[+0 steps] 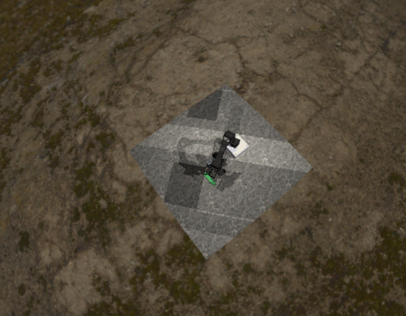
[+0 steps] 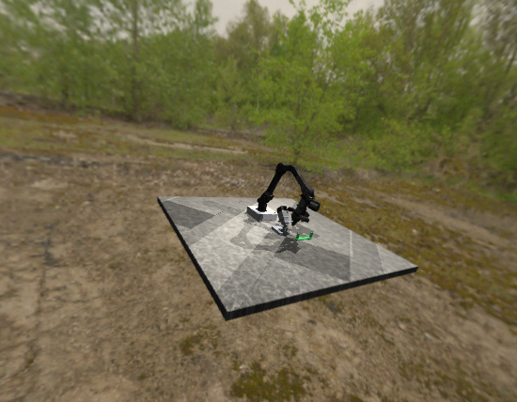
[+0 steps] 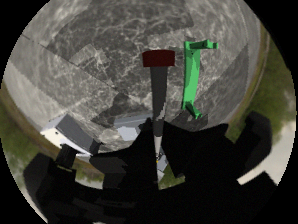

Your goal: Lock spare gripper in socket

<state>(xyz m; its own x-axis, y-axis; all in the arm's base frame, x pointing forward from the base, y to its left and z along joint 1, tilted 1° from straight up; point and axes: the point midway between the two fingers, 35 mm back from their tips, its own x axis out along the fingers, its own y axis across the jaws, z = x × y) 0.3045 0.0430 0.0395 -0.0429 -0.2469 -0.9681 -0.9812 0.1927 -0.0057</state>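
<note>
My gripper [image 2: 294, 223] [image 3: 150, 119] is shut on the lock pin [image 3: 159, 92], a grey shaft with a dark red head, which points away from the fingers in the wrist view. The pin is too small to make out in the top and exterior views. The mount [image 2: 284, 222] is a grey post on a pale base, close beside my gripper in the exterior view. A dark part sits at its top; whether it is the docked spare gripper I cannot tell. The socket opening is hidden. The green cradle [image 1: 210, 179] [image 2: 304, 238] [image 3: 191, 75] has two raised ends and holds nothing.
The white arm base [image 1: 241, 146] [image 2: 260, 213] [image 3: 67, 131] stands behind the mount. Everything rests on a grey marbled slab [image 1: 251, 199] [image 2: 254, 282] with open edges and rough ground around it. The arm arches above it and casts shadows near the cradle.
</note>
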